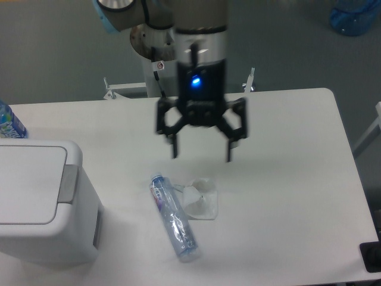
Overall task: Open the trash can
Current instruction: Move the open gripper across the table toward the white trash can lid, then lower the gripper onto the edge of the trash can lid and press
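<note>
The trash can (41, 202) is a large boxy white bin at the left edge of the table, its flat lid down and its grey push tab (68, 183) on the right side of the lid. My gripper (202, 152) hangs open and empty above the middle of the table, well to the right of the bin and apart from it. Its two fingers point down, above a lying bottle.
A clear plastic bottle (173, 217) lies on the table below the gripper, beside a crumpled clear plastic piece (200, 199). Another bottle (11, 123) stands at the far left behind the bin. The table's right edge (351, 161) runs diagonally.
</note>
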Tool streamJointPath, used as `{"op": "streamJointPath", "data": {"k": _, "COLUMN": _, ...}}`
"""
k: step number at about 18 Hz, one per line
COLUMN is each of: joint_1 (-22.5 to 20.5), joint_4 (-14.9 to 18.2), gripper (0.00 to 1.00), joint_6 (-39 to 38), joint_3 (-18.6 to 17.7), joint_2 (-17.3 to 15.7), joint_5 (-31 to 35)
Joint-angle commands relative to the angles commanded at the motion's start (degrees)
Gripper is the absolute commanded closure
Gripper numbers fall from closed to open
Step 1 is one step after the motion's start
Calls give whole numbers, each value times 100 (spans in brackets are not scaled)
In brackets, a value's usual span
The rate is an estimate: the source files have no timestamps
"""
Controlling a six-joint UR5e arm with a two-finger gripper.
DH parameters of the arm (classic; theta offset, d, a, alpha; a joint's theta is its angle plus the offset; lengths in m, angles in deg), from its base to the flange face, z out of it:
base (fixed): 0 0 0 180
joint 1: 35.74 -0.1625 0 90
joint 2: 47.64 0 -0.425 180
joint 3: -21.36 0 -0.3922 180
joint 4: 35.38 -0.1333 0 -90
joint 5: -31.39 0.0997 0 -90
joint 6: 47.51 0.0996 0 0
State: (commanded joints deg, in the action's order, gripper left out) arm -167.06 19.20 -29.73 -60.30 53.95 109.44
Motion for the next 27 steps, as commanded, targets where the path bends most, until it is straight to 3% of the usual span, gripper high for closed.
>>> {"op": "streamJointPath", "data": {"k": 4, "joint_1": 177, "joint_4": -290, "gripper": 0, "joint_6": -713, "joint_3": 97, "joint_2": 212, "joint_5": -88}}
{"op": "streamJointPath", "data": {"k": 15, "joint_1": 774, "joint_4": -308, "gripper": 0, "joint_6": -943, "joint_3": -8, "joint_2": 335, "joint_5": -123}}
{"op": "streamJointPath", "data": {"k": 27, "joint_1": 792, "joint_4": -308, "gripper": 0, "joint_6": -952, "joint_3": -158, "joint_2": 335, "joint_5": -88}}
